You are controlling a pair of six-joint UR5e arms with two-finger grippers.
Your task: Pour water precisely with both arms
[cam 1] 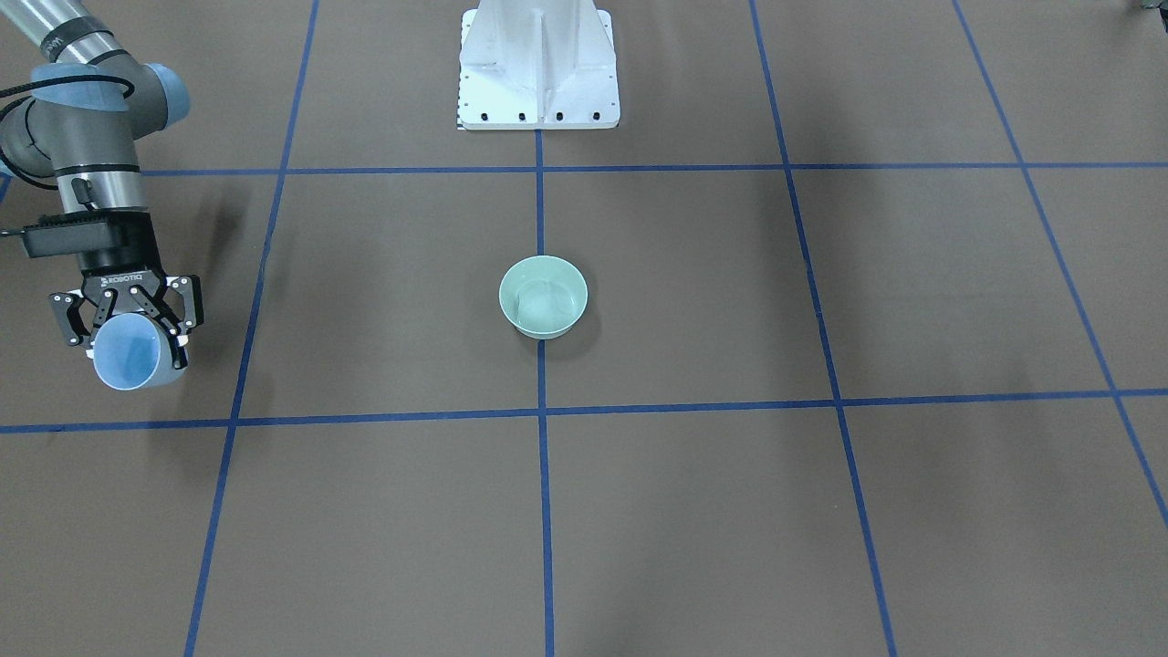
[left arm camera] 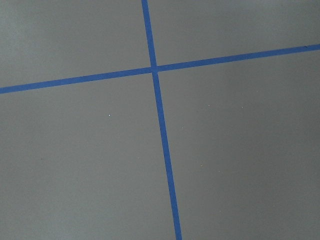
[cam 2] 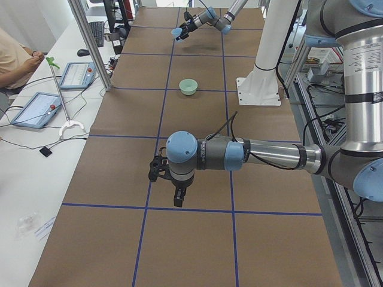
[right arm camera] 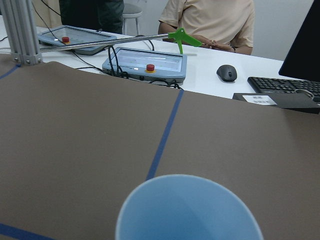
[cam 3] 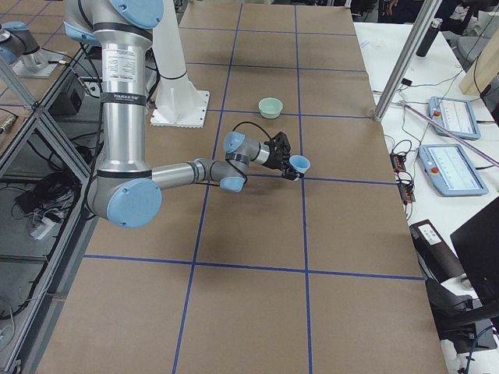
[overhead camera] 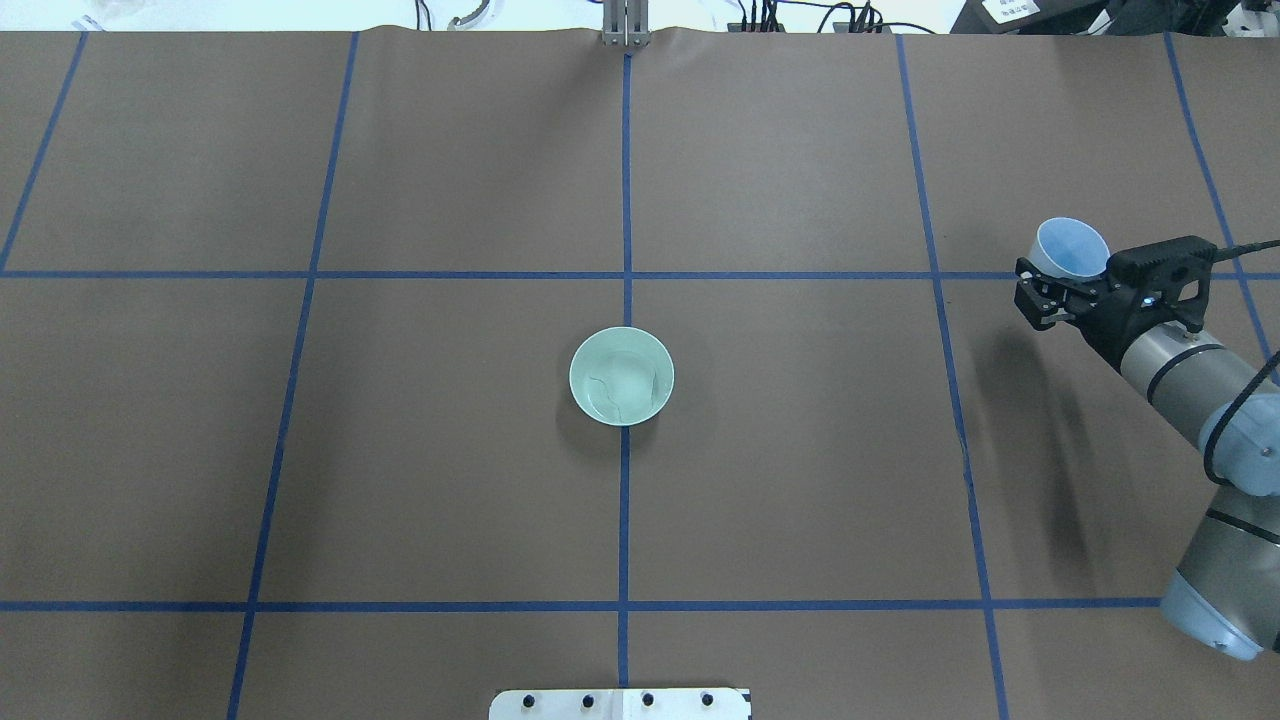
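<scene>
My right gripper (cam 1: 130, 339) is shut on a light blue cup (cam 1: 135, 353) and holds it above the table, far to the robot's right. The cup's mouth tips towards the operators' side. The cup also shows in the overhead view (overhead camera: 1072, 246) and in the right wrist view (right arm camera: 187, 212), where I see no water in it. A mint green bowl (overhead camera: 621, 376) stands at the table's middle on a blue tape line, and it seems to hold some water. My left gripper (cam 2: 159, 173) shows only in the exterior left view, high over the table. I cannot tell if it is open or shut.
The white pedestal base (cam 1: 538, 78) stands at the robot's side of the table. Blue tape lines (left arm camera: 160, 125) grid the brown table. Beyond the far edge are tablets (right arm camera: 145, 61), a metal post (cam 3: 401, 62) and a seated person (right arm camera: 210, 20).
</scene>
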